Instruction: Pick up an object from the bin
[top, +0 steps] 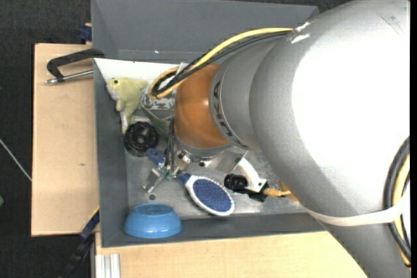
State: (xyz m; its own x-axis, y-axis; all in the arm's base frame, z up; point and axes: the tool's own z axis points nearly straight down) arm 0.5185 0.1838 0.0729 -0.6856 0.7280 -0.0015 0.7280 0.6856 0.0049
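Observation:
My gripper (158, 175) hangs low over the bin floor at front centre-left, under the orange cover. A small blue piece (154, 156) and a bit of green (169, 173) lie right at it; whether they are held is hidden. Just left of it sits a black round ribbed wheel (140, 138). To its right lies an oval white brush with a blue bristle pad (210, 195). A blue bowl (153, 221) rests upside down against the front wall, below the gripper.
A white and black tool with a yellow tip (248, 181) lies right of the brush. A pale yellow-green soft toy (129, 94) and a white sheet (124, 66) lie in the back left corner. The arm covers the bin's right half.

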